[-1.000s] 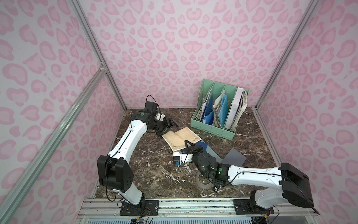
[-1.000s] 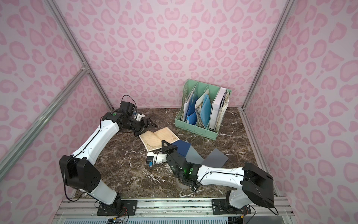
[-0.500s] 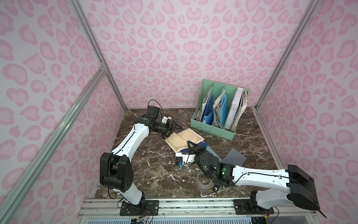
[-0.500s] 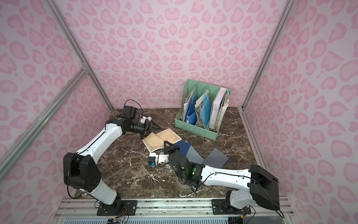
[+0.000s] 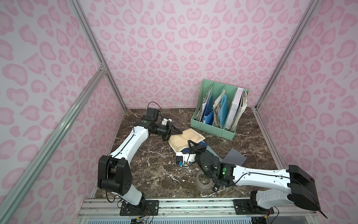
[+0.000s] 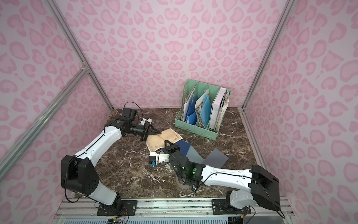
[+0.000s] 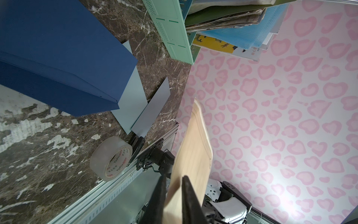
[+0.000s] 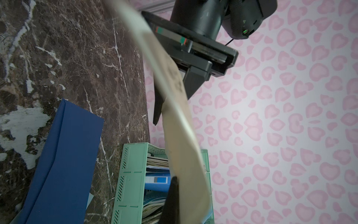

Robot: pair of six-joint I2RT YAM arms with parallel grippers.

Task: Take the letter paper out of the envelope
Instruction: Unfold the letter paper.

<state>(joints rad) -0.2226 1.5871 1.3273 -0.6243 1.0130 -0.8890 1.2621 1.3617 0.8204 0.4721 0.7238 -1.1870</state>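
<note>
**Letter paper** [image 5: 186, 138]: one tan sheet with scrolled corner ornaments. It is lifted off the bench [image 5: 155, 174] near its middle and is out of the envelope. It is gripped at one edge.

**Left jaws:** still closing on the sheet's far-left edge. In the left wrist view the paper [image 7: 191, 155] runs between both black fingers [image 7: 188, 195].

**Right jaws:** clenched on the sheet's near edge. In the right wrist view one finger [image 8: 172, 194] lies against the paper [image 8: 180, 126], and the other is hidden behind it.

**Envelope** [image 5: 202, 144]: dark blue, lying flat on the bench below and just right of the sheet.

**Grey sheets** [image 5: 234, 158]: flat on the bench, right of the envelope.

**Tape roll** [image 5: 201, 180]: clear, on the near bench under the right arm [image 5: 257, 174].

**File rack** [image 5: 213, 127]: green and stuffed with folders, in the far right corner.
</note>
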